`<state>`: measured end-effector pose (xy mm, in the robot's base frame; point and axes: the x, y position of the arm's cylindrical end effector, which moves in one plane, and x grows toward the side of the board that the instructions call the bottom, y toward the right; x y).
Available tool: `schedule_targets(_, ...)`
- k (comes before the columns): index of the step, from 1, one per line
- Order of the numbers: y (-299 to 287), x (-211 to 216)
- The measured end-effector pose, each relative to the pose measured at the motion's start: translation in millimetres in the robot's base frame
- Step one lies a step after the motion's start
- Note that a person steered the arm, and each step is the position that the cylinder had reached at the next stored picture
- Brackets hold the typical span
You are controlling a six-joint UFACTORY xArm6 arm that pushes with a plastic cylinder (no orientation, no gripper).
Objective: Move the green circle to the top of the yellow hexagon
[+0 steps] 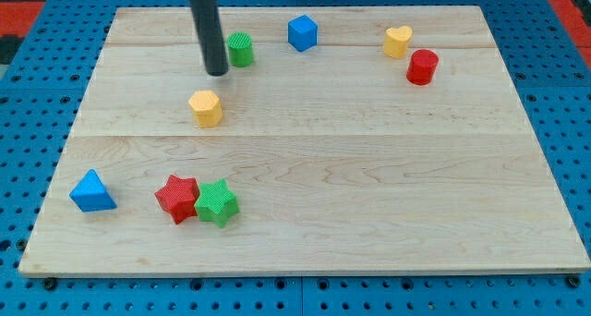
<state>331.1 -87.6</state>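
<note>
Dark rod tip [217, 73] down on the pale wooden desk [369, 187], just left of the green circle block [240, 50].

No fingers on this arm, only the straight rod, so nothing open, closed or held. Green circle block near the view's top, left of centre, close beside the rod's right side, touching or not impossible to tell. Yellow hexagon block [206, 107] below the tip, slightly toward the view's left, apart from both tip and green circle. Blue cube block [302, 32] to the right of the green circle along the top. Yellow heart block [397, 42] and red cylinder block [422, 66] close together at the view's upper right. Blue triangle block [92, 191] at lower left; red star block [176, 199] and green star block [217, 203] side by side, touching, right of it.
</note>
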Motion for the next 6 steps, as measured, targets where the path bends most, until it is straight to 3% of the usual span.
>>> schedule_targets(1, 43, -11)
schedule_targets(2, 54, -63)
schedule_targets(3, 7, -99)
schedule_targets(4, -14, -84)
schedule_targets(5, 17, -110)
schedule_targets(6, 20, -84)
